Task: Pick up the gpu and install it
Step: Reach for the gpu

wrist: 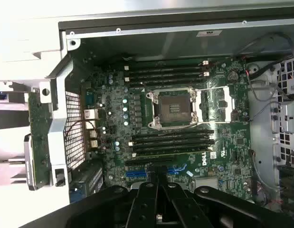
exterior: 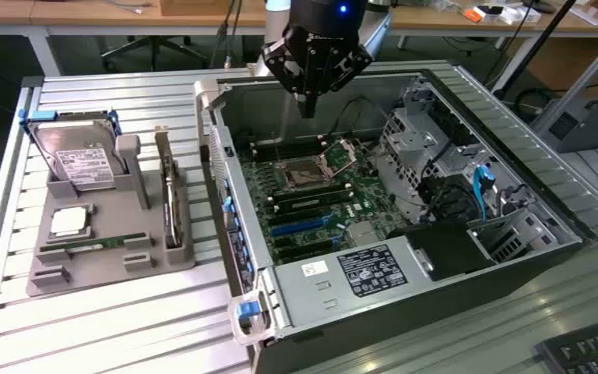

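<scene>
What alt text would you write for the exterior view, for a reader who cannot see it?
A shut, empty gripper hangs over an open computer case. The gpu stands on edge in a grey holder at the exterior view's left.

The place is recognised as a robotics lab or electronics workshop. A surface (exterior: 122, 327) of slatted aluminium profile is spread below the jaws, and an opened computer tower (exterior: 434, 319) is laid on it, with its motherboard (wrist: 113, 104) exposed directly beneath the jaws. Well apart to one side of the jaws, a grey moulded fixture (exterior: 91, 273) is set out with loose computer parts slotted into it. Beyond the jaws, wooden desks (exterior: 91, 12) and a chair base (exterior: 159, 47) are seen, and a keyboard (exterior: 595, 351) is placed far from them.
</scene>
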### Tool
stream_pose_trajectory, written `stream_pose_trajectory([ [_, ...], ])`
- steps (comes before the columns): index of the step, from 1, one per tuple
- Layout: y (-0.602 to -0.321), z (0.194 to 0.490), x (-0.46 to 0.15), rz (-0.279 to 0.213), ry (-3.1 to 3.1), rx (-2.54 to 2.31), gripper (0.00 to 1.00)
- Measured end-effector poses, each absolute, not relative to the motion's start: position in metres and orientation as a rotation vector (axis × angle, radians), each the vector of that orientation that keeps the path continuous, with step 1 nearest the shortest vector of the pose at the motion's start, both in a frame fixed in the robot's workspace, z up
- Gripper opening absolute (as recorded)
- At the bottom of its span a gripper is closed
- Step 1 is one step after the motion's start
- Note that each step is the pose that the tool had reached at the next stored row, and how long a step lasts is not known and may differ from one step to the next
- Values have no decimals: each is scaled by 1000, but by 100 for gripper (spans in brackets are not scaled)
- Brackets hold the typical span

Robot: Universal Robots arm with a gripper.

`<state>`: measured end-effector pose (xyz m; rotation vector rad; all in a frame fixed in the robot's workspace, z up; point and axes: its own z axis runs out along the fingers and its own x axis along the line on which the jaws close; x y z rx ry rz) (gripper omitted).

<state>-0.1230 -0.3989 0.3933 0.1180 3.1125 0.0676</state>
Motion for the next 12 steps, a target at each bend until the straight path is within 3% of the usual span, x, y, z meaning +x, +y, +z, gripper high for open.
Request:
stream_pose_trajectory([
  [12, -399, 393, -128, 68, 3113, 118, 11],
])
